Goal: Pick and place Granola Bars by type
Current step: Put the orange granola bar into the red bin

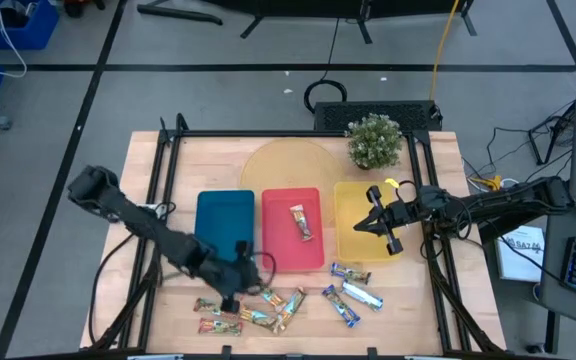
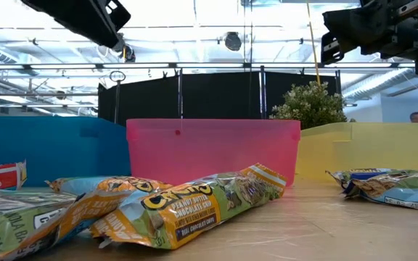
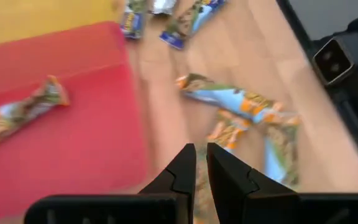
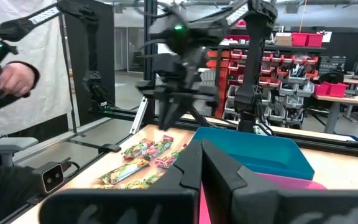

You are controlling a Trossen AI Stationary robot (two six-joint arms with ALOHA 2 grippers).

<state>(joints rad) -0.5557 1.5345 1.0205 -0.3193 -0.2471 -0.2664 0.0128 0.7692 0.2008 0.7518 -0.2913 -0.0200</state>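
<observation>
Left gripper (image 1: 236,283) nearly closed, empty, near front edge; one bar (image 1: 300,222) in red tray (image 1: 277,200), the rest unsorted.

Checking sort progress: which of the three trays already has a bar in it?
The red tray, the middle one: a single granola bar lies inside. The blue tray and yellow tray beside it hold none.

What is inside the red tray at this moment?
One granola bar lies inside the red tray, near its middle; the left wrist view shows the same bar. Nothing else appears in the tray. What lies under the bar is hidden.
</observation>
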